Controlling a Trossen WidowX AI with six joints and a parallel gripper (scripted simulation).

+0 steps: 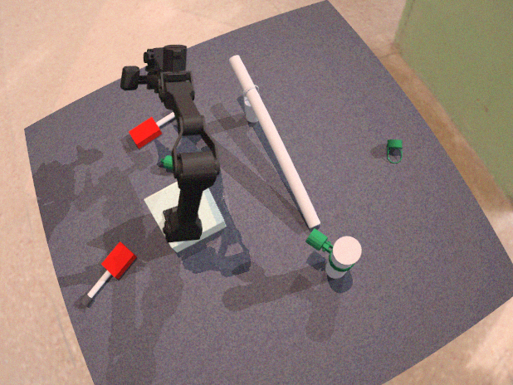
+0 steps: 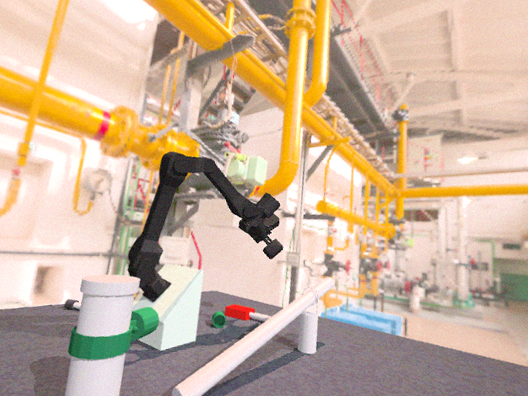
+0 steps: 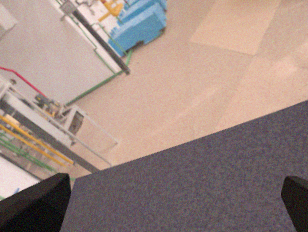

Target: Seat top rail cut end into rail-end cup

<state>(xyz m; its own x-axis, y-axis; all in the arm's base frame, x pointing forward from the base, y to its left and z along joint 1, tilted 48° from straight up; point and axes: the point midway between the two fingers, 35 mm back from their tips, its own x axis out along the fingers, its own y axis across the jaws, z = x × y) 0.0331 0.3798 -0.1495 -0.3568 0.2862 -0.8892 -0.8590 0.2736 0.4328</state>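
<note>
The long white rail (image 1: 276,145) (image 2: 254,343) slants down from the thin loop on the short post (image 1: 251,114) (image 2: 308,333). Its low end is outside the green rail-end cup (image 1: 317,239) (image 2: 145,322); in the exterior view that end is close to the mat, below cup height. The cup hangs on the green brace band (image 2: 99,343), which sits a little below the cap of the big white post (image 1: 346,250) (image 2: 89,390). My gripper (image 1: 152,68) (image 2: 274,226) (image 3: 179,187) is open and empty, high up and well away from the rail.
A pale block (image 1: 162,199) (image 2: 185,317) stands under the arm's base. Two red blocks with white handles (image 1: 145,132) (image 1: 119,260) and a small green cup (image 1: 168,163) (image 2: 218,319) lie near it. A green looped piece (image 1: 394,144) lies at the right of the top view.
</note>
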